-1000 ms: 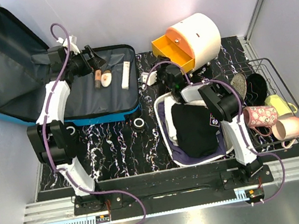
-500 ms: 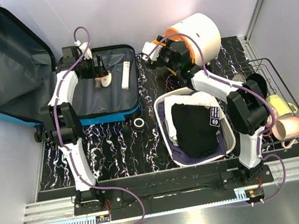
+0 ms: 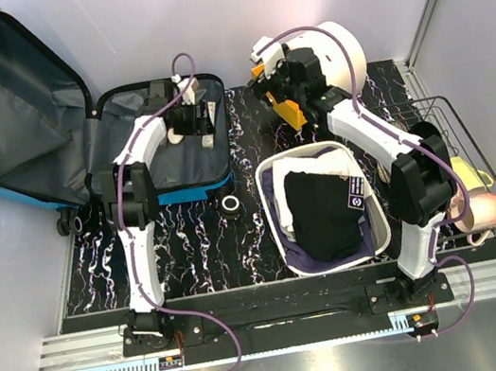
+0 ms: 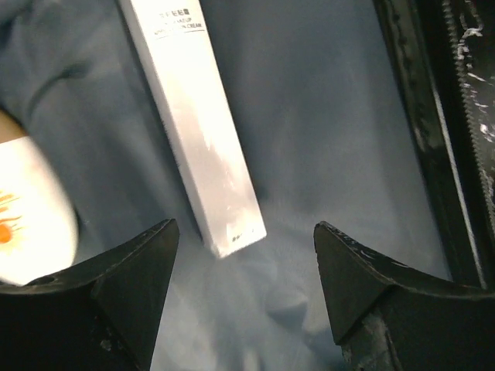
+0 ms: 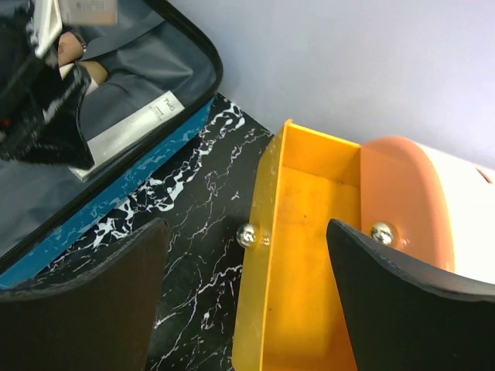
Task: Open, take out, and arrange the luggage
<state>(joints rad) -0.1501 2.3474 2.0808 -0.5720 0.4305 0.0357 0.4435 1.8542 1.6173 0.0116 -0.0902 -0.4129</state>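
You could read "CREAM" ending the lowest of three small dark lines printed on the long white cardboard box [image 4: 203,124] in the bright blue hard-shell suitcase [image 3: 22,100]; the top line was too blurred. The white marks on the small black tag [image 3: 355,192] in the white rectangular basin [image 3: 269,211] were too small to read.

Overhead camera looks down; 2 close wrist cameras (left seemingly nearest) share the luggage [image 5: 162,58] lining.

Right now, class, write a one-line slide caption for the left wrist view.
Open left gripper hovers over a slim white box inside the grey-lined luggage.
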